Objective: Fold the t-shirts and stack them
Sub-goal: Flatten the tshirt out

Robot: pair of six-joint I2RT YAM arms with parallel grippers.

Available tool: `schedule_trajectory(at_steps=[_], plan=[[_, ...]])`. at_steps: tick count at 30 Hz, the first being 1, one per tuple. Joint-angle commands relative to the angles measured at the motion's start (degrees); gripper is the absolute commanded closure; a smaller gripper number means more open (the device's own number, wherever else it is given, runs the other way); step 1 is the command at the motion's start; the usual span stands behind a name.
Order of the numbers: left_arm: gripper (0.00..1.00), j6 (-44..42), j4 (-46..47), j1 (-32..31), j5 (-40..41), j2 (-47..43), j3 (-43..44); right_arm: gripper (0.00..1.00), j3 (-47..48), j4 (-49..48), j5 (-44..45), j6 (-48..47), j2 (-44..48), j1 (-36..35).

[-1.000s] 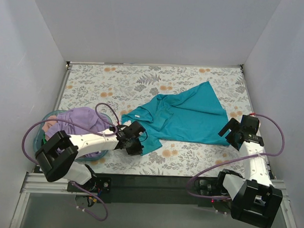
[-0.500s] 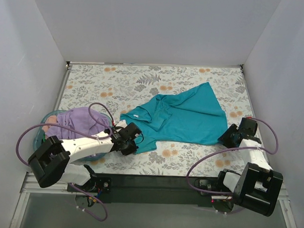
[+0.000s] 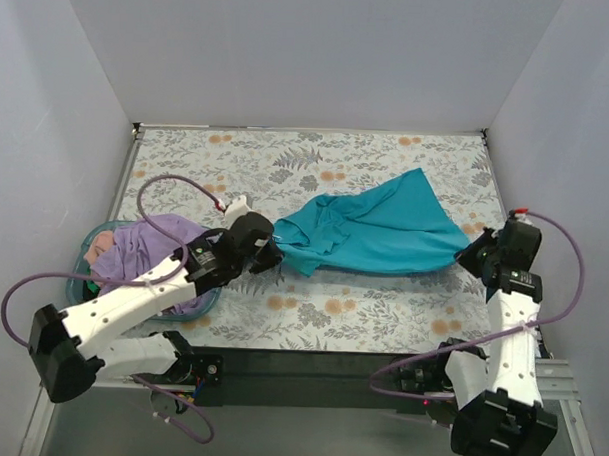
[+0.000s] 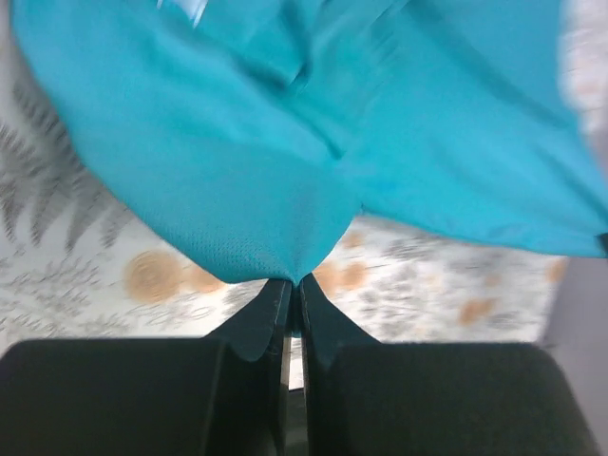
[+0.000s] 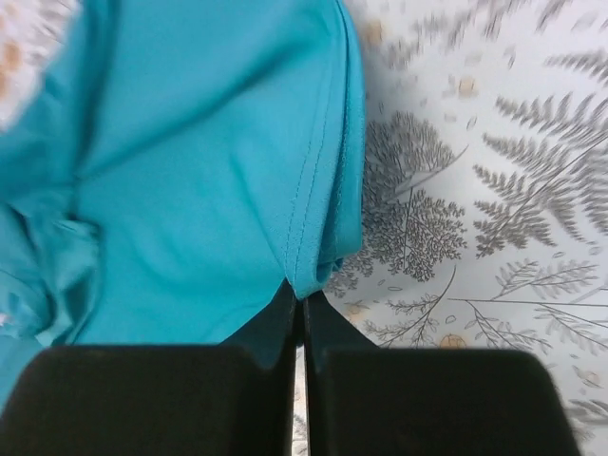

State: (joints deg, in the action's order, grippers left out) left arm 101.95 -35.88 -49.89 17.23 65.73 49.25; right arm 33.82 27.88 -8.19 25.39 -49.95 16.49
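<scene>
A teal-blue t-shirt hangs stretched between both arms over the middle of the floral table. My left gripper is shut on its left corner; in the left wrist view the cloth bunches into the closed left gripper. My right gripper is shut on the shirt's right hem, and the right wrist view shows the stitched edge pinched in the right gripper. A lavender t-shirt lies heaped in the basket at the left, with a pinkish one peeking out beside it.
A translucent blue basket sits at the table's left front, under the left arm. White walls enclose the table on three sides. Purple cables loop off both arms.
The right gripper closed on the teal shirt's right edge and lifted. The left gripper, still shut on the shirt, rose and moved back, pulling the shirt up and taut.
</scene>
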Motion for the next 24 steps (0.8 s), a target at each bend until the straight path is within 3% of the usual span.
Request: schedule_trajectory(at_steps=[1,8,15,20,24], plan=[[1.0,-4.8,-1.4,0.1,7.5,-7.4,8.9,0.99,14.1,6.5,3.7,-2.4,6.2,0.2],[1.0,-18.2,5.7,0.1,4.9,-15.3,24.5,0.99,38.6,12.7,11.0,-1.5,10.8,0.2],[1.0,-27.2,6.9,0.1,4.1,-11.7,42.8,0.99,62.4,16.3,6.3,-2.9,3.9,0.2],[1.0,-31.1,7.8,0.1,7.9,-7.6,50.4,0.99,70.1,17.0,1.2,-3.2,-1.5,0.2],[1.0,-35.5,10.7,0.1,19.7,-1.6,52.9,0.99,68.8,15.0,-1.4,-3.1,-5.5,0.2]])
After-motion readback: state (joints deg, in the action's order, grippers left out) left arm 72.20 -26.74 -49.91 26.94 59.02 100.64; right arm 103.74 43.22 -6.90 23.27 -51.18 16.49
